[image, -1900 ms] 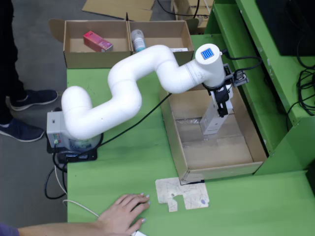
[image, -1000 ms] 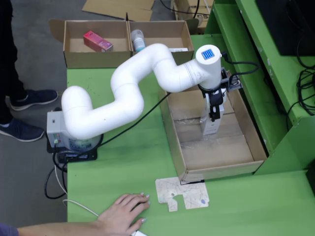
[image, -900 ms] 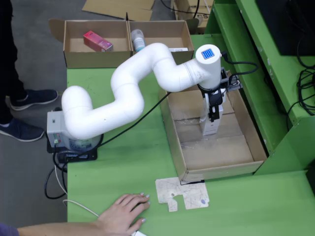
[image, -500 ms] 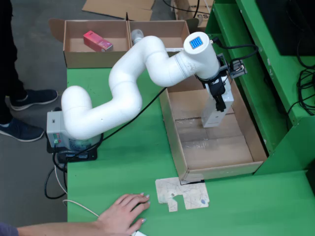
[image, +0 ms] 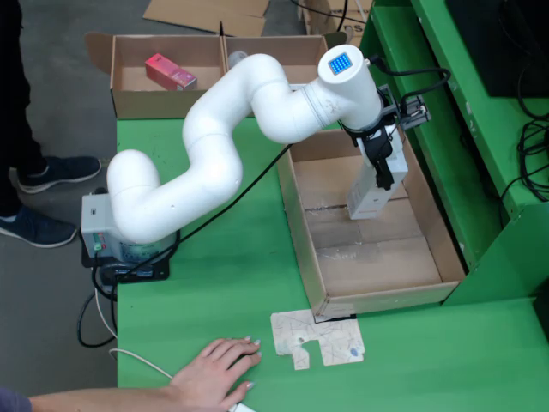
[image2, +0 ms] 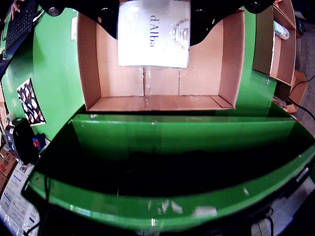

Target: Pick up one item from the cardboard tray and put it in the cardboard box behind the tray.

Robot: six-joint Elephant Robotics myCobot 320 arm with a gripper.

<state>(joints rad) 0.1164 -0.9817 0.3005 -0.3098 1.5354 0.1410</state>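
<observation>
The gripper [image: 380, 165] clamps a white d'Alba carton [image: 371, 196] by its upper end, hanging it upright over the cardboard tray [image: 302, 215], apparently so it clears the walls toward the cardboard box [image: 129, 101].

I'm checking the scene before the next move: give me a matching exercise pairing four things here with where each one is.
Things:
1. white carton
2. pink box
3. cardboard scrap
4. person's hand

Places:
A. flat on the green table, near the tray's front corner
B. held by the end effector over the cardboard tray
C. resting on the table's front edge
D. inside the cardboard box behind the tray

Pairs: 1-B, 2-D, 3-A, 4-C
</observation>
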